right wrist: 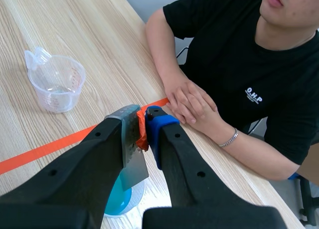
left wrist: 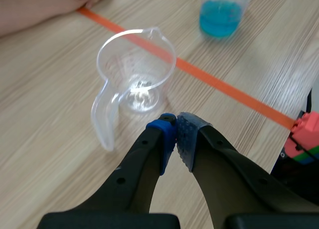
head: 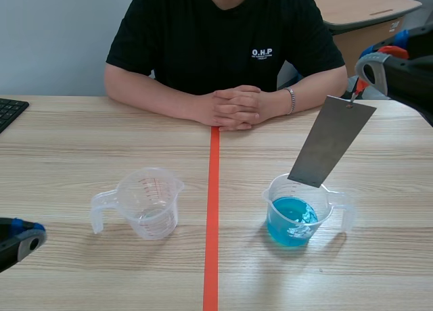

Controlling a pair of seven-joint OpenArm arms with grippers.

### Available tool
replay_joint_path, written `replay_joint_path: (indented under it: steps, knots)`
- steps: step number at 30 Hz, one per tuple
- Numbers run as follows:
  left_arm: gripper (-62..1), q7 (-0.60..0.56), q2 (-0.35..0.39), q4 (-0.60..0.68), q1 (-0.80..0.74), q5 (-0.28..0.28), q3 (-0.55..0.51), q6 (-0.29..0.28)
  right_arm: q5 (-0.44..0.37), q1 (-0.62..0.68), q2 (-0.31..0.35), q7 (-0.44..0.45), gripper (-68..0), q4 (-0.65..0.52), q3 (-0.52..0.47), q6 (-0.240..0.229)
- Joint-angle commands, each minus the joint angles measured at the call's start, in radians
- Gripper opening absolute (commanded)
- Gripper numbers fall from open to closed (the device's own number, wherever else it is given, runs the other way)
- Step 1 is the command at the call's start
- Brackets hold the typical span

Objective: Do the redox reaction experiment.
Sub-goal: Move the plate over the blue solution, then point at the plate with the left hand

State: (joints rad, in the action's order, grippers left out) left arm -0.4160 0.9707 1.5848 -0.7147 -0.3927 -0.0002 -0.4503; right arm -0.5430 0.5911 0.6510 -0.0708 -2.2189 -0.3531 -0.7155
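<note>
Step in hand: the dipping step, by the look of it. The metal strip (head: 331,142) hangs over the measuring cup of blue liquid (head: 296,220), its lower edge about at the cup's rim and seemingly not yet in the liquid.
Next move: probably the right arm has to come down and bring the strip nearer upright. The end should then slip inside the rim into the blue without knocking the light cup.
Left tool (left wrist: 177,125): low over the near left of the counter (head: 67,142), fingers together on nothing, just short of the empty cup.
Empty measuring cup (head: 145,203): clear plastic with red scale marks and a pouring lip, handle turned outward. It stands left of the orange tape line (head: 213,209).
Measuring cup of blue liquid: right of the tape line, clear, bright blue liquid low in it, handle on its right side.
Metal strip: long, flat, dull grey and tilted, its top end up toward the right arm.
Right tool (right wrist: 142,122): raised at the counter's right, clamped on the orange-red clip (right wrist: 142,134) from which the strip hangs.
</note>
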Motion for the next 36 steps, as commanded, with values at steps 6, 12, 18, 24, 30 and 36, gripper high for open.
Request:
replay_joint_path:
  steps: [6, 12, 18, 24, 30, 36]
  knots:
    - [-56.3, 0.014, -0.039, 0.029, 0.233, 0.048, 0.154, -0.009, -0.011, -0.015, 0.005, 0.017, -66.0, -0.003, -0.001, 0.007]
    - [-56.3, 0.062, -0.08, 0.029, 0.459, 0.068, 0.376, 0.007, -0.011, -0.015, 0.005, 0.018, -66.0, -0.003, -0.001, 0.007]
    - [-56.3, 0.149, -0.161, 0.026, 0.647, 0.068, 0.587, 0.088, -0.011, -0.015, 0.005, 0.018, -66.0, -0.003, -0.001, 0.007]
    - [-56.3, 0.203, -0.279, -0.019, 0.767, 0.133, 0.719, 0.15, -0.011, -0.015, 0.005, 0.018, -66.0, -0.003, -0.001, 0.007]
    - [-56.3, 0.204, -0.365, -0.085, 0.83, 0.152, 0.766, 0.153, -0.011, -0.015, 0.005, 0.018, -66.0, -0.003, -0.001, 0.007]
    - [-56.3, 0.205, -0.448, -0.185, 0.894, 0.192, 0.815, 0.153, -0.011, -0.015, 0.005, 0.018, -66.0, -0.003, -0.001, 0.007]
